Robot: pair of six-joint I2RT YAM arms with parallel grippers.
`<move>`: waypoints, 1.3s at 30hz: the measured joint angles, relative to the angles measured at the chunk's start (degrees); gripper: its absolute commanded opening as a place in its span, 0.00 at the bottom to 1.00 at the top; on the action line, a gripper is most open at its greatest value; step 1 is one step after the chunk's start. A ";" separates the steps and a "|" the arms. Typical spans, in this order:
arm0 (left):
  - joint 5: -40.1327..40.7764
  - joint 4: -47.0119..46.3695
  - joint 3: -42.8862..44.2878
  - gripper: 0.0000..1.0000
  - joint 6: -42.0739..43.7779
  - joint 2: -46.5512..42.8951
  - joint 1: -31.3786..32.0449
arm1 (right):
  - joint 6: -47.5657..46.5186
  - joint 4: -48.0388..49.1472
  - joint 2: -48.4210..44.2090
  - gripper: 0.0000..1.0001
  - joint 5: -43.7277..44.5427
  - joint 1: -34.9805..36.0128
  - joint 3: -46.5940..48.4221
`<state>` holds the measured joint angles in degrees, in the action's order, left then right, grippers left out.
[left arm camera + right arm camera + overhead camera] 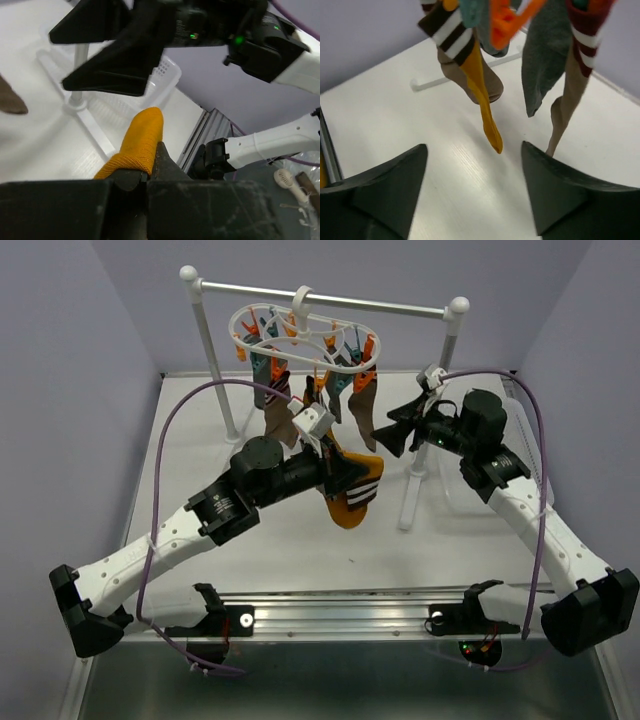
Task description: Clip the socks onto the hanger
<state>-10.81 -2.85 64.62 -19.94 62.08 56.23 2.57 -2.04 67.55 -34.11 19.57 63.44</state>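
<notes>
Far left to center: your left gripper (340,473) was clamped tight on a mustard-orange sock (352,504) with a dark, white-striped band, held clear of the white table (200,455) and just below the hanger (300,310). The hanger hung by its hook from the crossbar (385,307) of the white rack (213,365), with orange and teal clips (352,348) ringing its oval frame. Hanging socks (362,408), grey, brown and striped, dangled from those clips and crowded the space just behind the held sock. The rack's right post (412,480) stood behind your right gripper (393,428), whose fingers gaped wide on nothing, facing the hanging socks. A white slatted basket (165,70) sat on the table behind it.
</notes>
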 measured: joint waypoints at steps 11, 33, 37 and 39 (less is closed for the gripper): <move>7.43 13.53 -0.79 0.00 -20.81 -3.80 -7.43 | -38.77 2.99 -7.41 1.00 -6.08 2.62 -3.52; 18.95 20.24 -5.05 0.00 -58.53 -7.61 -16.59 | -52.13 26.56 -0.28 1.00 -4.92 22.82 -22.53; 19.76 19.67 -7.30 0.00 -62.95 -9.03 -16.59 | -41.05 48.15 3.28 1.00 3.28 25.81 -28.79; 20.04 19.15 -8.35 0.00 -64.48 -9.68 -16.59 | -37.57 55.23 5.14 1.00 7.02 27.06 -30.23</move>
<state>9.23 16.29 56.27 -84.42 52.40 39.64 -35.00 53.19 72.69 -27.09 46.63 33.21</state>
